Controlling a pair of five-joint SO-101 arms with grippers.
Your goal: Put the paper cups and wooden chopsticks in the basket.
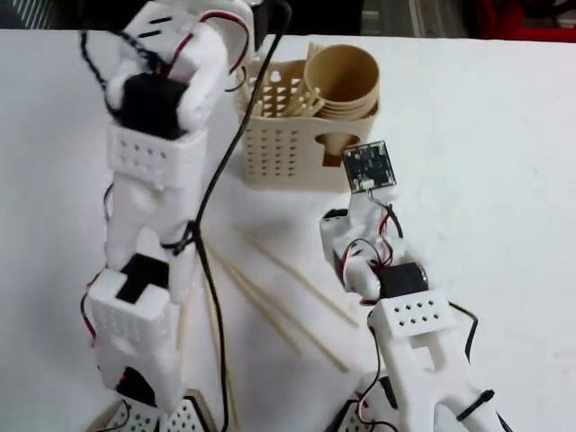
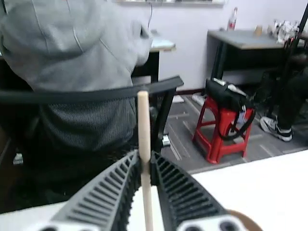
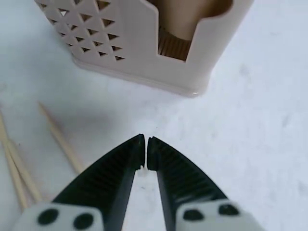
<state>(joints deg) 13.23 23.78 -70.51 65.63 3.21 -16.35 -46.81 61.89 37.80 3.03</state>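
The beige basket (image 1: 279,148) stands at the table's far middle with stacked paper cups (image 1: 342,81) and a few chopsticks (image 1: 292,103) inside. My left gripper (image 2: 143,161) is shut on a wooden chopstick (image 2: 143,120) that stands up between the fingers, raised off the table. The left arm (image 1: 162,135) rises beside the basket. My right gripper (image 3: 146,147) is shut with nothing in it, low over the table just in front of the basket (image 3: 134,53). Several chopsticks (image 1: 288,301) lie loose between the two arms, and some chopsticks (image 3: 60,139) lie beside the right gripper.
A black cable (image 1: 216,225) hangs from the left arm across the loose chopsticks. The right arm (image 1: 396,297) stands at the near right. White table (image 1: 486,180) spreads to the right of the basket. A seated person and a chair are beyond the table edge.
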